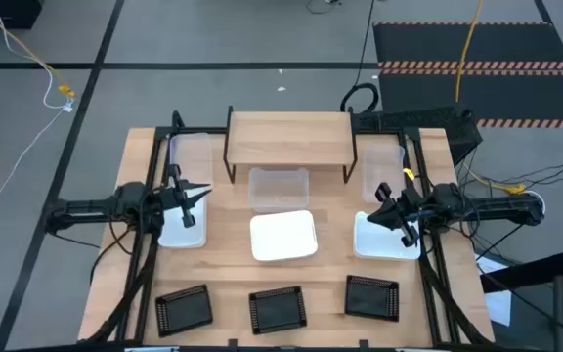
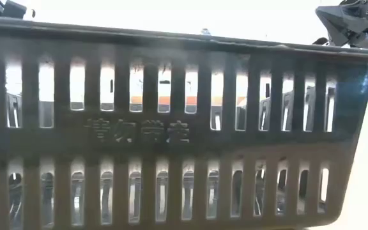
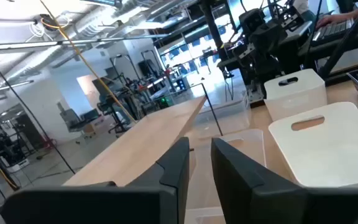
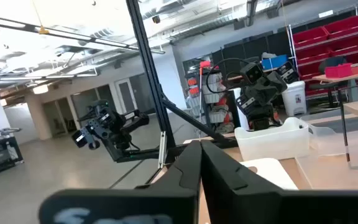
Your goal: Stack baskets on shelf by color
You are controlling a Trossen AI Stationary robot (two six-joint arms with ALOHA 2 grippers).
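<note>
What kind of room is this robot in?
Probably a robotics lab or workshop. Past the table there are exposed pipes and ducts on the ceiling, racks of red bins, and another robot arm on a stand. Cables trail over the grey floor.

Some writing stands on the side wall of a black basket [image 2: 171, 128] close to the low camera: a short row of raised characters, moulded in the plastic, too faint to read.
</note>
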